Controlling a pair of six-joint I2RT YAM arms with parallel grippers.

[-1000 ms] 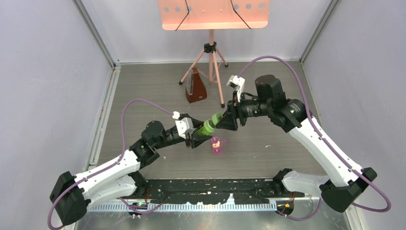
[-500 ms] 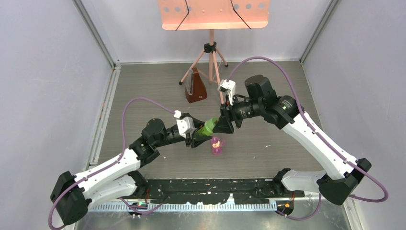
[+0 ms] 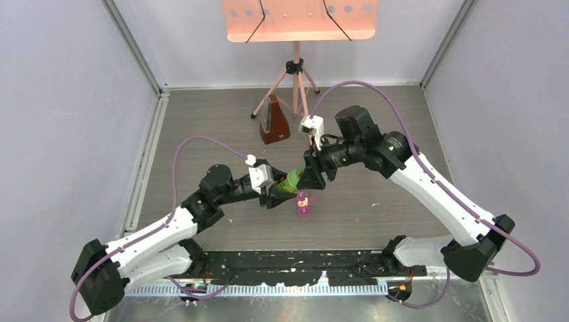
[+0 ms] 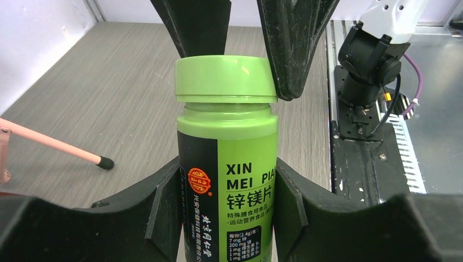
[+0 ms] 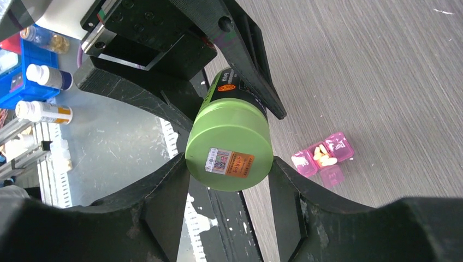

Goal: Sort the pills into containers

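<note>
Mid-frame in the top view, a green bottle [image 3: 288, 182] is clamped round its body by the left gripper [image 3: 277, 191]. The label is read in the left wrist view: "XIN MEI PIA…" above 锌镁片, with a round orange-red seal beside it. The cap [image 5: 229, 134], which bears a code sticker with an orange half, is gripped by the right gripper [image 5: 228, 164]. The pink pill box [image 3: 304, 202] lies on the table just below the bottle, with one compartment open and pale yellow pills [image 5: 325, 156] inside. A metronome [image 3: 274, 121] and a music stand [image 3: 298, 20] are noted at upper centre. Against a second ago, the right wrist is found shifted left; bottle and box are unmoved.
</note>
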